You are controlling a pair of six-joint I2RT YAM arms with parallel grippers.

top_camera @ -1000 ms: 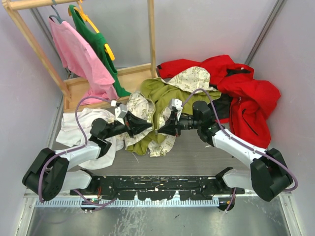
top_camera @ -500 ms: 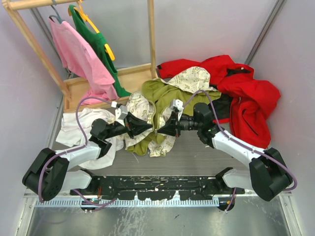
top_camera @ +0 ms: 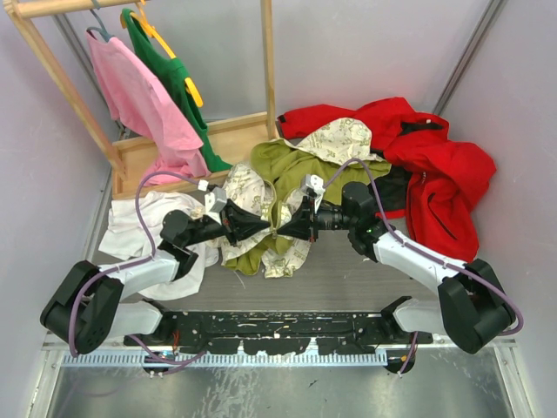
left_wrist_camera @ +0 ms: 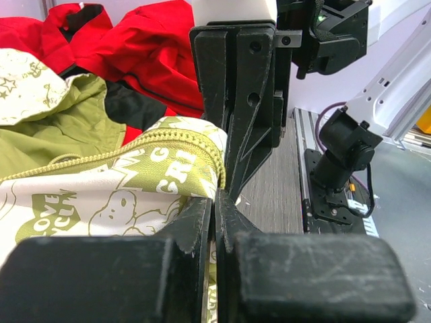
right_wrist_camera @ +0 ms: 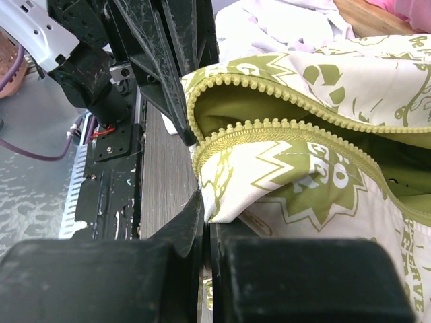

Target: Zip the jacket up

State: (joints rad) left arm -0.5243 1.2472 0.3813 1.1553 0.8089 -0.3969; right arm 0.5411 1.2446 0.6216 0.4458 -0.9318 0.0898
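Still, both sets of jaws stay clamped. The left gripper (left_wrist_camera: 214, 207) pinches one cream zipper edge of the jacket (top_camera: 283, 164) and the right gripper (right_wrist_camera: 204, 204) pinches the facing edge, tips nearly meeting. Almost nothing has shifted since a second ago. The jacket lies crumpled mid-table, between a white garment (top_camera: 130, 228) and a red jacket (top_camera: 435, 174).

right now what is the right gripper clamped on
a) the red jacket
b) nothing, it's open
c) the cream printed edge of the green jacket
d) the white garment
c: in the right wrist view the right gripper is shut on the cream printed corner of the jacket, just below its zipper teeth.
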